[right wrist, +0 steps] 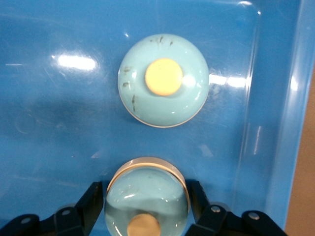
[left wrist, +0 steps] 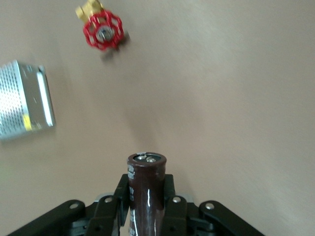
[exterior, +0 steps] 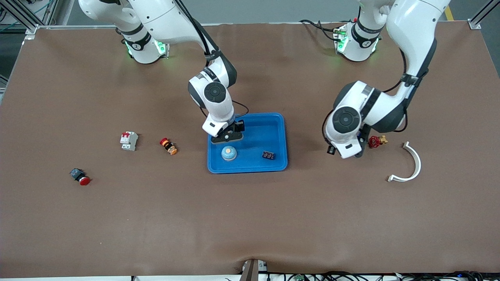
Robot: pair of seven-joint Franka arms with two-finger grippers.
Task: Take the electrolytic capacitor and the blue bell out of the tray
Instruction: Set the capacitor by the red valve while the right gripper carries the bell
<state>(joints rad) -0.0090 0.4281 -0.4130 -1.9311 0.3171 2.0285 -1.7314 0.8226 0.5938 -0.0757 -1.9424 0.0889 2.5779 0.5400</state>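
Observation:
My right gripper (exterior: 229, 136) is low inside the blue tray (exterior: 273, 125), closing on a pale blue bell (right wrist: 147, 196) with a cream button; a finger is at each side of its dome. A second bell of the same kind (exterior: 229, 153) (right wrist: 164, 87) sits free on the tray floor, nearer the front camera. My left gripper (exterior: 359, 150) hangs over bare table toward the left arm's end, shut on a dark brown cylindrical capacitor (left wrist: 146, 177). The capacitor sticks out past the fingertips, with its terminal end showing.
A small black component (exterior: 268, 155) lies in the tray. A red-handled brass valve (exterior: 377, 141) and a white curved piece (exterior: 410, 166) lie by the left gripper, and a silver perforated box (left wrist: 24, 98) lies under that arm. A white breaker (exterior: 129, 140) and two red push buttons (exterior: 168, 146) (exterior: 80, 176) lie toward the right arm's end.

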